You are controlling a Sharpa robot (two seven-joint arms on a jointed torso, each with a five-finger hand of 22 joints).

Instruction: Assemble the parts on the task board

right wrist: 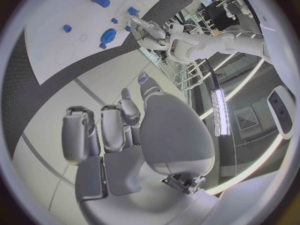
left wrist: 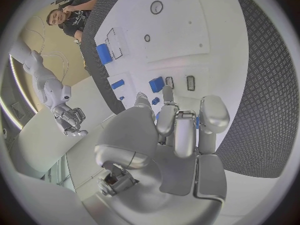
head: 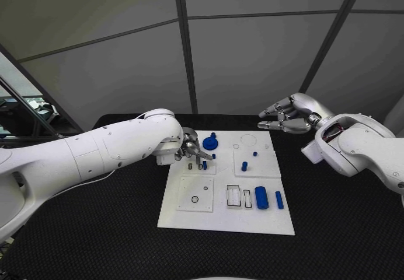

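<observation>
The white task board (head: 190,217) lies in the middle of the black table. My left hand (head: 192,150) hangs over its far left part, fingers pointing down, with nothing seen between them. Just past its fingertips (left wrist: 167,96) a small blue part (head: 205,165) (left wrist: 156,83) stands beside a slot. A round blue part (head: 209,140) sits beside the hand, partly hidden behind the fingers in the left wrist view. My right hand (head: 282,119) (right wrist: 119,130) is raised beyond the board's far right corner, fingers apart and holding nothing.
Two small blue pegs (head: 255,154) (head: 244,166) stand mid-board. A blue cylinder (head: 262,197) (left wrist: 103,52) and a blue bar (head: 278,199) lie at the near right, next to two rectangular slots (head: 239,197). Ring-shaped holes (head: 195,199) mark the near left.
</observation>
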